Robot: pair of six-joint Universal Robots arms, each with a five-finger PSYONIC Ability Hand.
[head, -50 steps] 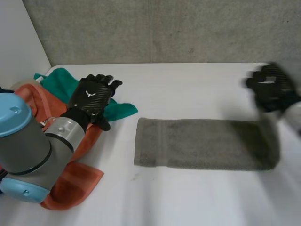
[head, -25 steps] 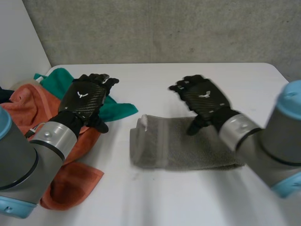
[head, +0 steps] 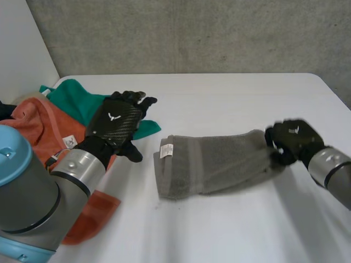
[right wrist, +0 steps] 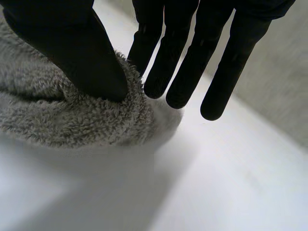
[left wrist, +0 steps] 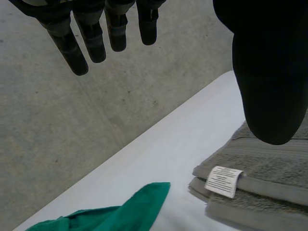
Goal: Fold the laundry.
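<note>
White tabletop [head: 230,230]. Right hand [head: 293,139] pinches grey towel [head: 214,161] at its 3 o'clock end; left hand [head: 116,123] spread, empty, towel's 9 o'clock. Pinch looks shallow: could slip, bunching the layers

I count at least four cloths on the one white table [head: 230,98]: one grey towel [head: 214,164], one green cloth [head: 71,98], one orange cloth [head: 38,129] and one dark cloth. The orange one is bunched up and partly behind an arm, so it may be two pieces rather than one. There are two small white tags: one label [head: 167,149] on the grey towel's end and a second label [head: 69,142] on the orange cloth. Two arms reach over the table, a left arm [head: 33,192] and a right arm [head: 334,172]. Each ends in one black hand, so there are two hands: the left hand [head: 115,123] and the right hand [head: 290,139]. One grey wall [head: 192,33] stands behind.
</note>
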